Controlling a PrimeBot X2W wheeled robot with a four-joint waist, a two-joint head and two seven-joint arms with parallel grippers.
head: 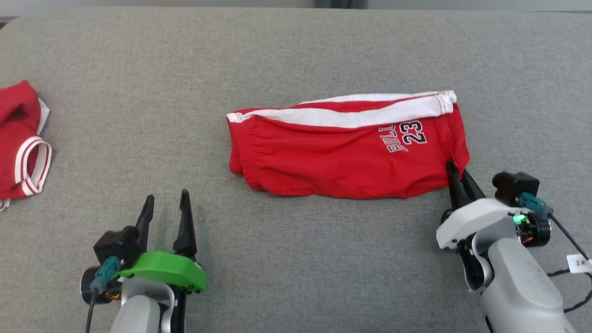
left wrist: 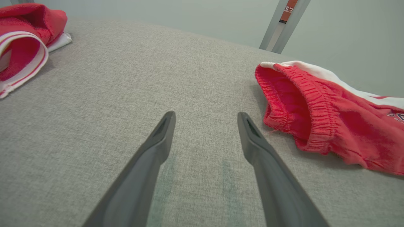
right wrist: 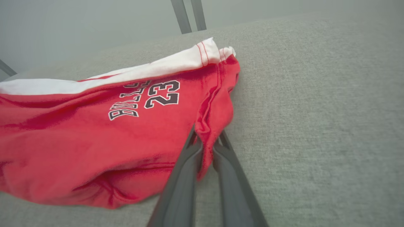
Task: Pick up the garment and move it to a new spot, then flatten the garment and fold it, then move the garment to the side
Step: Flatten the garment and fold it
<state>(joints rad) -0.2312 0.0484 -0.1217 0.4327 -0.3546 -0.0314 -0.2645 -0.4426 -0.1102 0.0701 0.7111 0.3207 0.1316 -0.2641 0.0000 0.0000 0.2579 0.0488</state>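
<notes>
Pinching with closed right fingers (right wrist: 186,164) the right hem corner of red white-striped cotton shorts (head: 347,157), flat on grey fabric tabletop (head: 296,55). Holding left fingers (left wrist: 157,142) wide apart, empty, left of shorts; from that wrist, gathered waistband (left wrist: 317,107) visible.

Red shorts (head: 342,157) with white stripe and "23" print lie folded in half, waistband leftward

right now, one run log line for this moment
right gripper: shut on red shorts corner | left gripper: open, clear of red shorts | red shorts: on grey surface
</notes>
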